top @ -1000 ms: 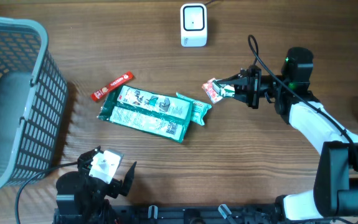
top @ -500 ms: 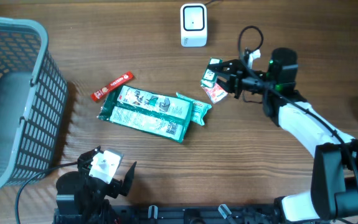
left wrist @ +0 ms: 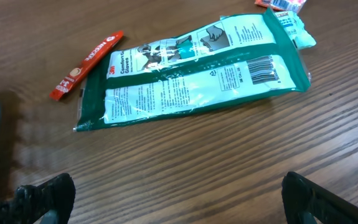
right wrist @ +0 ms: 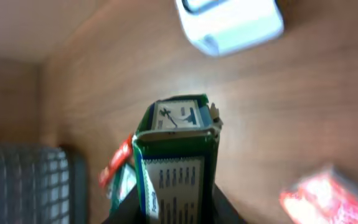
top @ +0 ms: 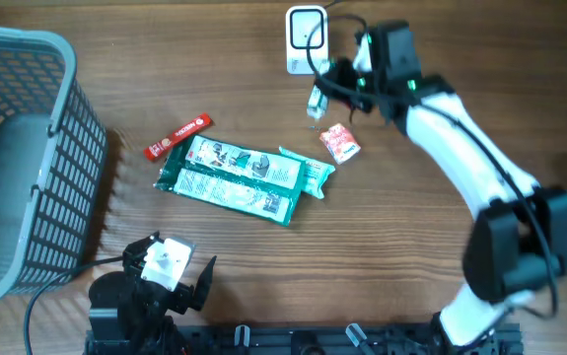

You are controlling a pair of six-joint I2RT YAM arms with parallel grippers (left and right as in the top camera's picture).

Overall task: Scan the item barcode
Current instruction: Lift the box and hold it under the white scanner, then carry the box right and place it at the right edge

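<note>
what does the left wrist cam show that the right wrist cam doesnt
Left wrist only: the green packet with its full printed face and barcode turned up, framed by the open left gripper.
Right wrist only: the small green box clamped in the right gripper, the white scanner beyond it, and the grey basket.
Both: the red stick sachet and the wooden table.

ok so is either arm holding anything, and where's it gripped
The right gripper is shut on a small green box, pinching the sides of its near end between the two fingers. The left gripper is open and holds nothing.
</note>
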